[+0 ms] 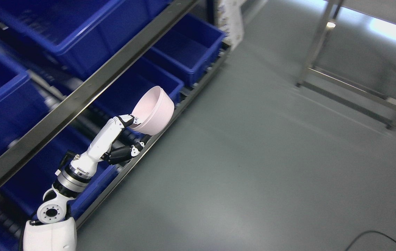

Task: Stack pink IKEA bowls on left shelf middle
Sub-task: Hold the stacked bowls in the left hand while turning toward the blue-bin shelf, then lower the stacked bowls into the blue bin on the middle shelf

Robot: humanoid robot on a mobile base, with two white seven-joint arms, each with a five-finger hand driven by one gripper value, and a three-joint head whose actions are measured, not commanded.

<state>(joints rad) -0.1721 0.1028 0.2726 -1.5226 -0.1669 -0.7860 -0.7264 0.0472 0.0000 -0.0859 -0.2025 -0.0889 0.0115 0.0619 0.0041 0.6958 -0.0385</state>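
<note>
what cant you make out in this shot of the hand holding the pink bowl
Head view only:
- Other pink bowls or a stack: none visible; the blue bins are partly hidden by the shelf rail.
- Left hand fingers behind the pink bowl: covered by it.
- Right arm: outside the frame.
- Background metal frame: blurred.

Blue bins (187, 48) fill sloped racks, a metal frame (351, 87) stands on grey floor (246, 167).
</note>
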